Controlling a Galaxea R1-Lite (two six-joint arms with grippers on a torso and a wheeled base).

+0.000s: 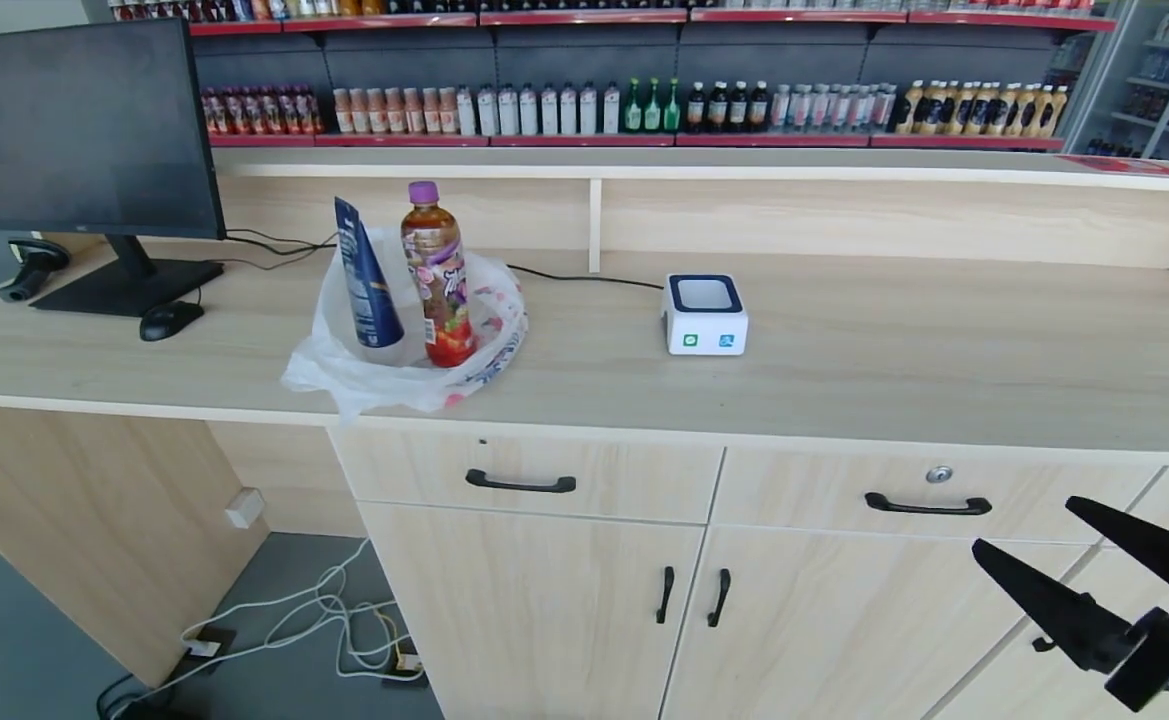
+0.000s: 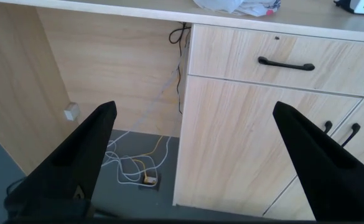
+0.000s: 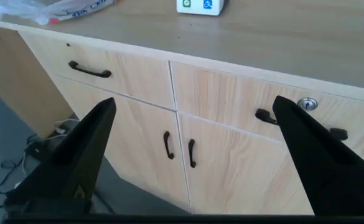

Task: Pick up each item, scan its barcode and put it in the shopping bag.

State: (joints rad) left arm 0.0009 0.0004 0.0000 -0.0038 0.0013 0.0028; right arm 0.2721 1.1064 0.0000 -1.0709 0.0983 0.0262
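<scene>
Bottle [image 1: 436, 275] and tube [image 1: 366, 280] are sitting in the bag [image 1: 489, 340]; left gripper [image 2: 194, 109] and right gripper [image 1: 1022, 522] are hanging low, jaws wide and empty. Seemingly nothing is left to scan.

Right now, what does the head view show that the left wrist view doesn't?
Head view adds the bottle and blue tube standing in the shopping bag, the monitor, the mouse, and the right pincer, open. Left wrist view adds the left pincer, open, low before the cabinet. Both share the bag's edge, the left drawer handle and the floor cables.
</scene>
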